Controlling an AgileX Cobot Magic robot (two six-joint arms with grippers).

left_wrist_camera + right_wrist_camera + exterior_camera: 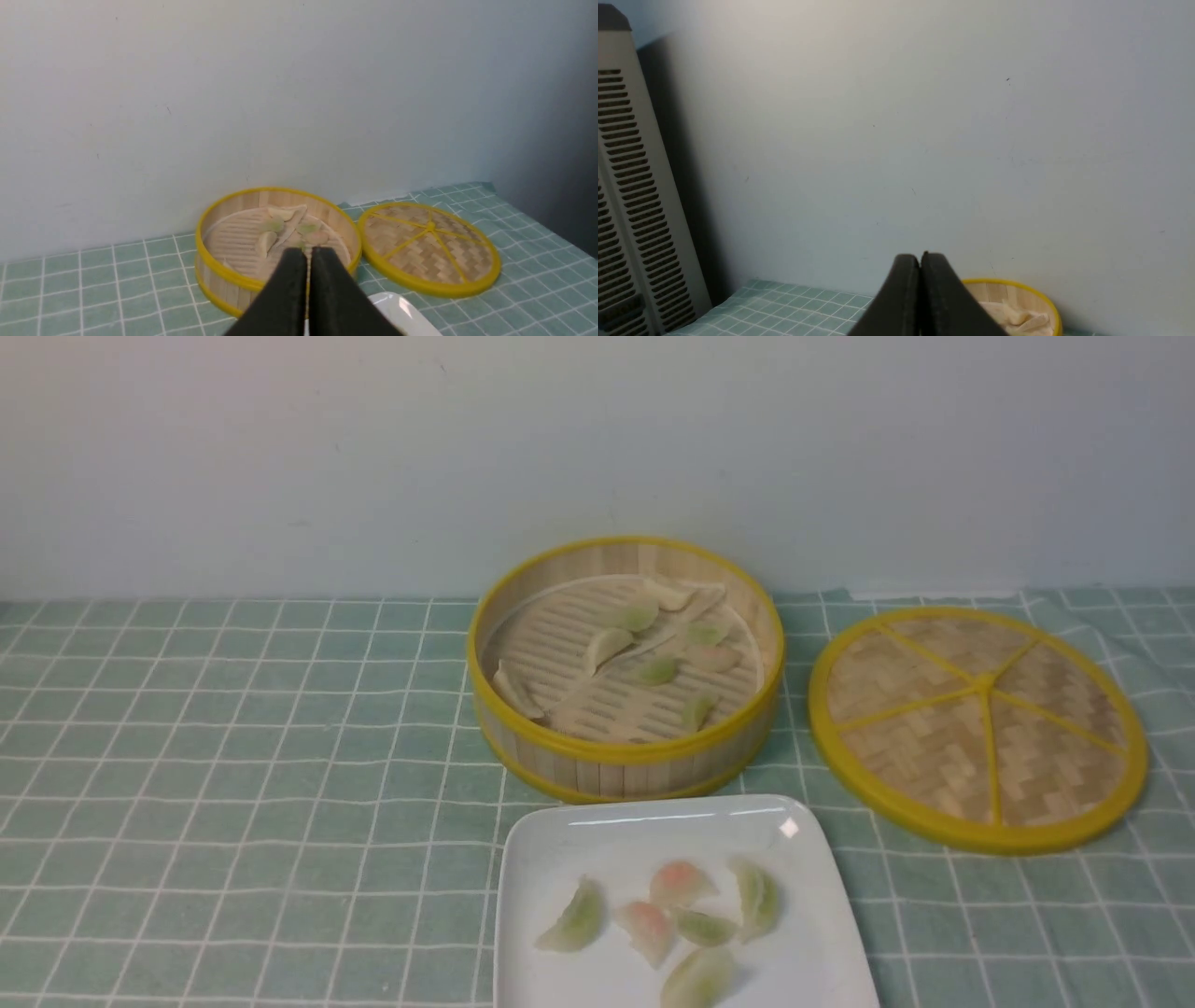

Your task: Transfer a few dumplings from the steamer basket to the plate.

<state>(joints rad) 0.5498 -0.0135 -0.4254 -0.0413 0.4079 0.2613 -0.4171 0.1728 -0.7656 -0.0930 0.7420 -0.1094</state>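
On the plate (822, 933), front view: six dumplings (644, 930); more in the steamer basket (624, 752) behind. They look soft, light and slippery; pinch gently across the belly. Left wrist view: left gripper (308, 254) closed, empty. Right wrist view: right gripper (920, 261) closed, empty.

A plain pale wall (597, 448) rises behind the bench's green checked cloth (233, 756); a grey slotted panel (626, 196) stands beside it.

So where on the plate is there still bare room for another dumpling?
The plate is bare along its far edge beside the steamer basket and along its right side. The middle and near part is crowded: six dumplings cluster there, from the left green one to the one at the near edge.
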